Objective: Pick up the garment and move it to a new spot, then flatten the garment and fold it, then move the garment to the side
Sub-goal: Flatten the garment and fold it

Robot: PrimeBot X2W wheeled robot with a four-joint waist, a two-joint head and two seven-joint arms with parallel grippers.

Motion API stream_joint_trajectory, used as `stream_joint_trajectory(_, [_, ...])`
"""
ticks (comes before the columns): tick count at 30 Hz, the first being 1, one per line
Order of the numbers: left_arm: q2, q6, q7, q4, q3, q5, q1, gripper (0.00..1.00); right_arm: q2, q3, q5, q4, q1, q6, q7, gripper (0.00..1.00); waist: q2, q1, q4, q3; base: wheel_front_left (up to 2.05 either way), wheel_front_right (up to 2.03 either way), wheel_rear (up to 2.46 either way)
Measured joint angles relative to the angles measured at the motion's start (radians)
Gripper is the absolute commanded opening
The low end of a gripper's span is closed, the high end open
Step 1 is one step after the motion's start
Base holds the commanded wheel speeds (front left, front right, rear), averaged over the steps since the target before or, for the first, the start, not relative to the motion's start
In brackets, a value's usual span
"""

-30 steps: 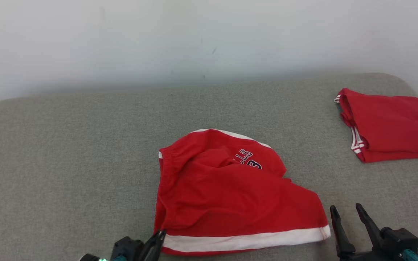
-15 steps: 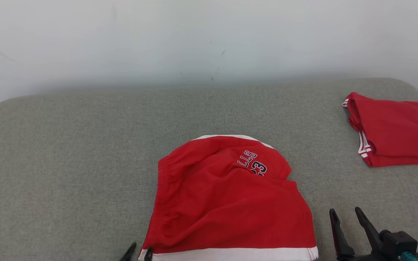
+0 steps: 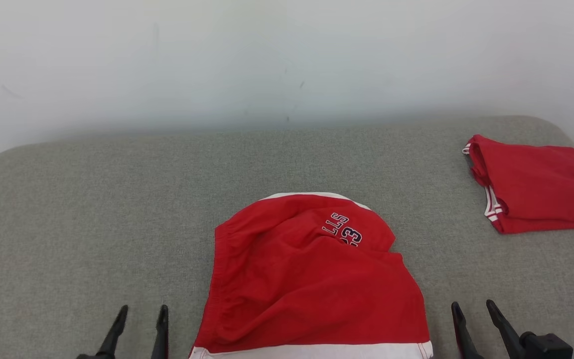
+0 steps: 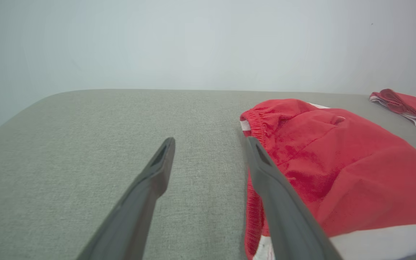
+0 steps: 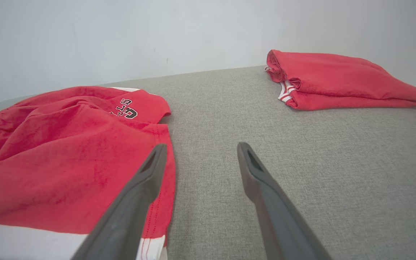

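Observation:
The garment [image 3: 312, 284] is a pair of red shorts with a white hem band and dark lettering. It lies rumpled on the grey cushion at the lower middle of the head view. My left gripper [image 3: 142, 311] stands open just left of its near corner, nothing between the fingers. In the left wrist view the shorts [image 4: 338, 166] lie to the right of my open left gripper [image 4: 209, 142]. My right gripper [image 3: 471, 306] is open off the shorts' right edge. From the right wrist, the garment [image 5: 67, 155] spreads left of that open gripper [image 5: 199, 146].
A second red garment [image 3: 536, 189], folded, with white stripes, rests at the cushion's far right edge, also seen as the folded pile [image 5: 338, 79] from the right wrist. The grey cushion [image 3: 92, 209] meets a white wall behind. Its left half is bare fabric.
My left gripper opened, let go of the garment's near left corner and moved left off it. The shorts settled flatter. The head camera tilted slightly. The right gripper stayed open.

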Motion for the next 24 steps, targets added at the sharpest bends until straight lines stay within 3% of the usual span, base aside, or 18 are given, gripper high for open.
stream_joint_trajectory(6, [-0.014, 0.018, 0.0, -0.09, 0.107, 0.049, 0.042, 1.0, 0.01, -0.002, 0.0, -0.014, 0.02, 0.0, 0.0, 1.0, 0.0, 0.0, -0.004, 0.0, 0.0, 0.0, 0.0])
stream_joint_trajectory(14, [-0.081, 0.023, 0.0, -0.174, 0.237, 0.136, 0.106, 1.0, 0.032, -0.012, 0.0, -0.033, 0.038, 0.0, 0.0, 1.0, 0.0, 0.0, -0.003, 0.0, 0.0, 0.0, 0.0])
stream_joint_trajectory(21, [-0.114, -0.02, 0.0, -0.172, 0.279, 0.185, 0.133, 1.0, 0.042, -0.007, 0.0, -0.041, 0.041, 0.0, 0.0, 1.0, 0.0, 0.0, -0.005, -0.005, 0.0, 0.0, 0.0])
stream_joint_trajectory(24, [-0.126, -0.071, 0.0, -0.145, 0.266, 0.184, 0.141, 1.0, 0.039, 0.002, -0.002, -0.033, 0.046, 0.0, 0.0, 1.0, 0.0, 0.0, -0.004, -0.007, 0.0, 0.0, 0.0])
